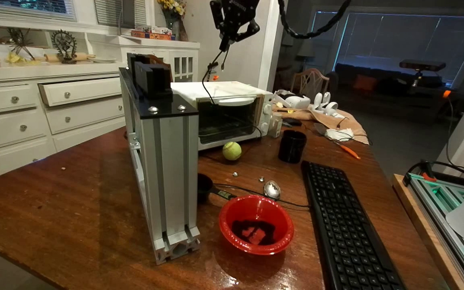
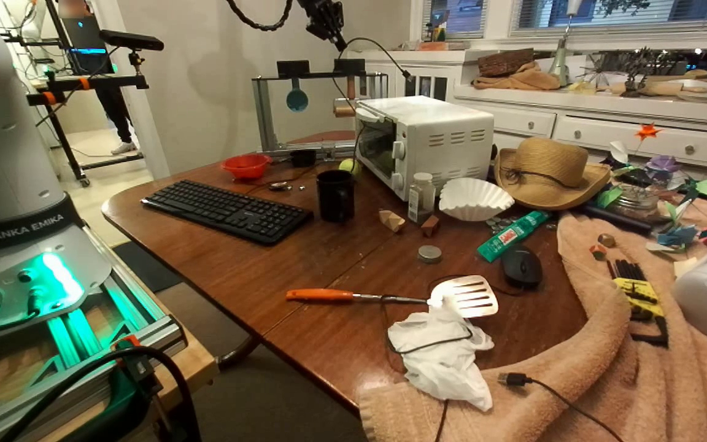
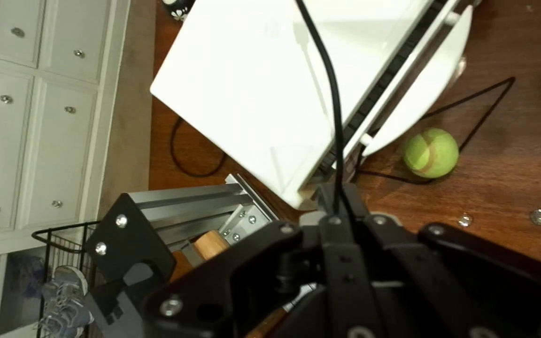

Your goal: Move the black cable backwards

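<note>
Gripper pinching black cable, "FRANKA EMIKA" arm

We have our claw high up, by the top edge in both exterior views, pointing down with its jaws pinched together. In an exterior view the claw's black body leans on a slant, its upper end cut by the frame edge. In the wrist view our fingers lie side by side, linkages spread either way. Our arm's white base wears a black band reading FRANKA EMIKA, and green light glows low on it.
</note>
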Tool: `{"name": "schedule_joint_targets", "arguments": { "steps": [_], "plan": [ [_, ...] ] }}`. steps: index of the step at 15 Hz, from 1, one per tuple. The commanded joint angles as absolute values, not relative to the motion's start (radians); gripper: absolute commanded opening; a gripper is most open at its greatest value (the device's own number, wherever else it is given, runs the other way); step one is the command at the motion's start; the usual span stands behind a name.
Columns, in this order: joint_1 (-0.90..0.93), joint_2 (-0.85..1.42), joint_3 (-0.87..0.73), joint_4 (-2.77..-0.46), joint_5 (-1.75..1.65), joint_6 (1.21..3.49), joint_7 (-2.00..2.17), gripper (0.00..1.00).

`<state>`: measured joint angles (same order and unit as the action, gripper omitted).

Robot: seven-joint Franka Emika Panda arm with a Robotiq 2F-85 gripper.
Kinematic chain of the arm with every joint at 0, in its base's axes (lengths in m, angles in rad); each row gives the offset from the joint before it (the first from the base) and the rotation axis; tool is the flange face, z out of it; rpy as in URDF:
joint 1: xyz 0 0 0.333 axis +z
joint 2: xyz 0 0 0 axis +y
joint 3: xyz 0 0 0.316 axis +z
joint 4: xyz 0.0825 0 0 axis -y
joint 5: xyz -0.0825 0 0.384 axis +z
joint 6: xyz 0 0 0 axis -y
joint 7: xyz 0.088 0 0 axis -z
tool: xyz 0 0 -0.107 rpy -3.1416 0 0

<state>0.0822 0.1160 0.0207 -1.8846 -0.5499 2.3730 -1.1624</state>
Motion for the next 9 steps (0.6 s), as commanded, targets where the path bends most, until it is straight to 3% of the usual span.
{"name": "schedule_joint_targets", "arguments": {
  "steps": [1, 9],
  "plan": [
    [0.072, 0.206, 0.025, -1.781, -0.59, 2.393, -1.147, 0.01],
    [0.071, 0.214, 0.03, -1.767, -0.562, 2.378, -1.157, 0.01]
  ]
}}
